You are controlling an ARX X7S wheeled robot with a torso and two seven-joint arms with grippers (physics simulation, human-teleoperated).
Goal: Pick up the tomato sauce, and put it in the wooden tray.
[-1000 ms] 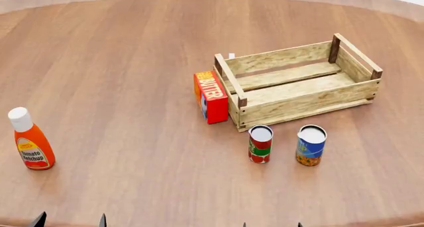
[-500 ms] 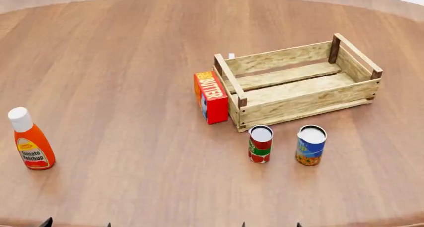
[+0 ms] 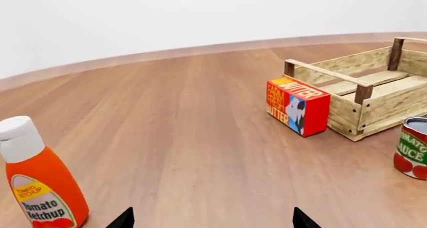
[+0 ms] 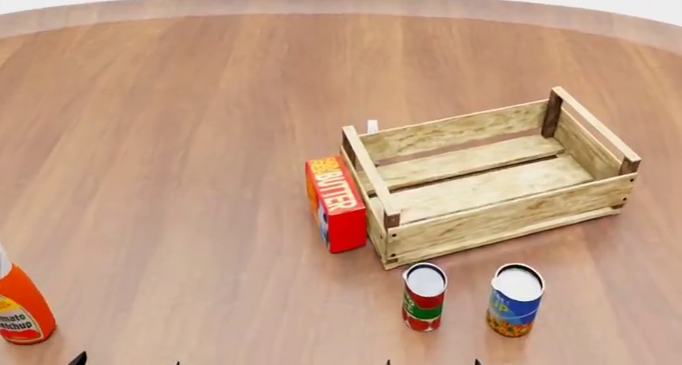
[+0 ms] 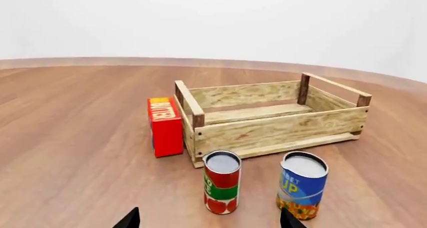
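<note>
We look first at where the tomato sauce (image 4: 424,297) stands relative to our two arms. It stands upright on the table (image 4: 192,141), so its long axis is vertical, and it is just in front of the wooden tray (image 4: 485,181), near the tray's front left corner but not touching it. A blue-and-yellow can (image 4: 516,299) stands beside it on the right, with a clear gap between the two cans.

In the right wrist view the tomato sauce (image 5: 221,182) is almost straight ahead of the right gripper (image 5: 210,219), between the two dark fingertips that show at the edge of the picture. These tips stand wide apart and hold nothing. In the left wrist view the same can (image 3: 413,147) appears only at the far side, partly cut by the frame, while the ketchup bottle (image 3: 37,180) is at the left edge and the butter box (image 3: 297,106) is more central. The left gripper (image 3: 212,220) also shows spread tips with nothing between them.

So we judge that the right arm is the better one for this pick: it needs mainly a straight forward reach, closing on the can's side. The danger we see is the neighbouring blue-and-yellow can, which an outer finger could knock.
</note>
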